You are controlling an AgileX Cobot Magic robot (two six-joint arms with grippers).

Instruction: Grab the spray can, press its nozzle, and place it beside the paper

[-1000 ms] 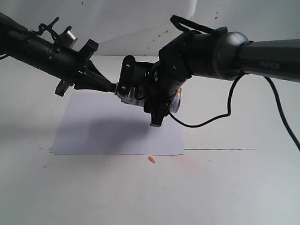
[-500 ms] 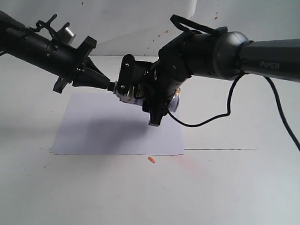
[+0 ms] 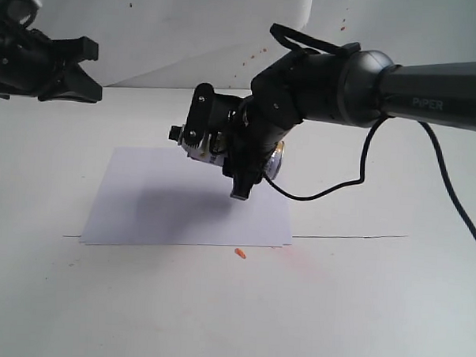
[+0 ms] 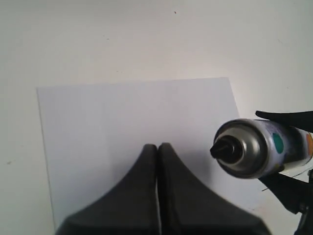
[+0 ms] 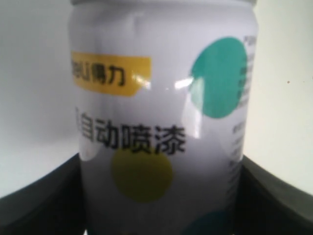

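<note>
The spray can [image 5: 161,122], white with teal and yellow dots, lies sideways in the air over the paper [image 3: 166,207]. My right gripper [image 3: 221,150] is shut on its body, with a finger [image 5: 274,196] on either side. Its nozzle [image 3: 175,133] is black and points left with nothing touching it; the left wrist view shows the nozzle [image 4: 226,149] on the silver dome of the spray can [image 4: 264,147]. My left gripper [image 3: 88,91] is shut and empty, up at the far left, well apart from the can. Its closed fingertips [image 4: 157,146] hang over the paper [image 4: 132,117].
A small orange scrap [image 3: 239,253] lies on the white table just in front of the paper. A black cable [image 3: 332,190] loops down from the right arm. A wrinkled white backdrop [image 3: 189,26] hangs behind.
My left gripper has pulled away from the nozzle, up and to the left. The right gripper and the can have barely moved.
</note>
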